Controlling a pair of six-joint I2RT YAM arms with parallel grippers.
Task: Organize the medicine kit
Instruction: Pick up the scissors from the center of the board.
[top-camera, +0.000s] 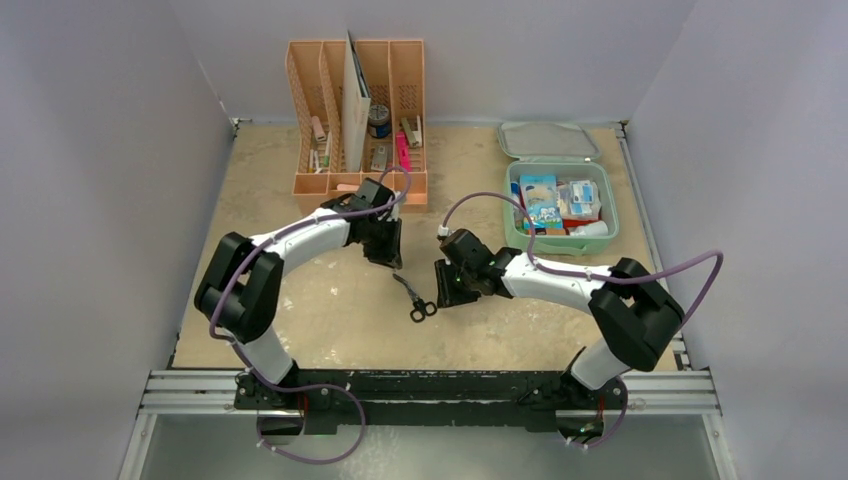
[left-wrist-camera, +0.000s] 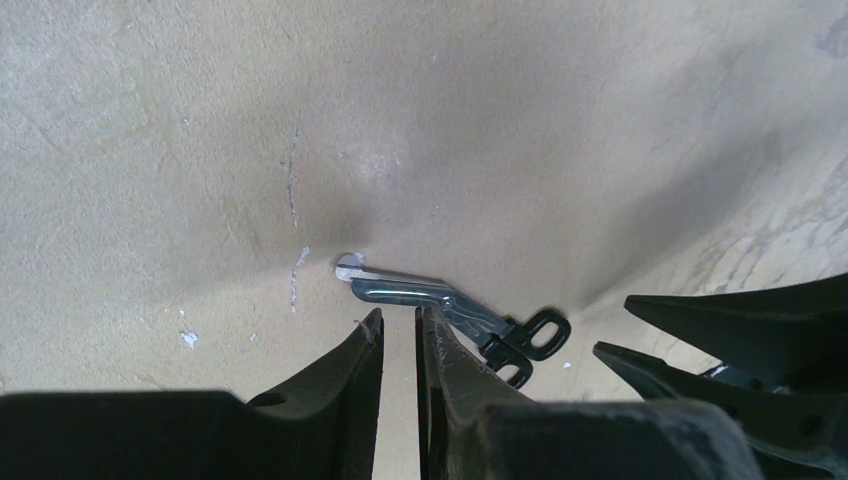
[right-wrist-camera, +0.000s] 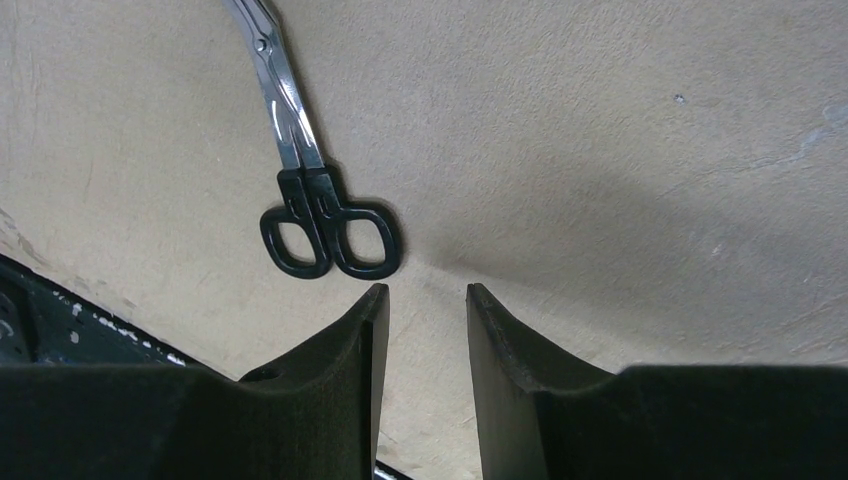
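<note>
The medicine kit, a mint-green case, lies open at the back right with its lid folded back and boxes and packets inside. Bandage scissors with black handles lie flat on the tan table between my two grippers. My left gripper hovers just behind the blade end of the scissors; its jaws stand a narrow gap apart with only table between them. My right gripper is open and empty just right of the handle loops of the scissors, its jaws apart.
A peach-orange slotted organizer with a booklet, pens and small items stands at the back, left of centre. Grey walls enclose the table on three sides. The right gripper's fingers show at the right edge of the left wrist view.
</note>
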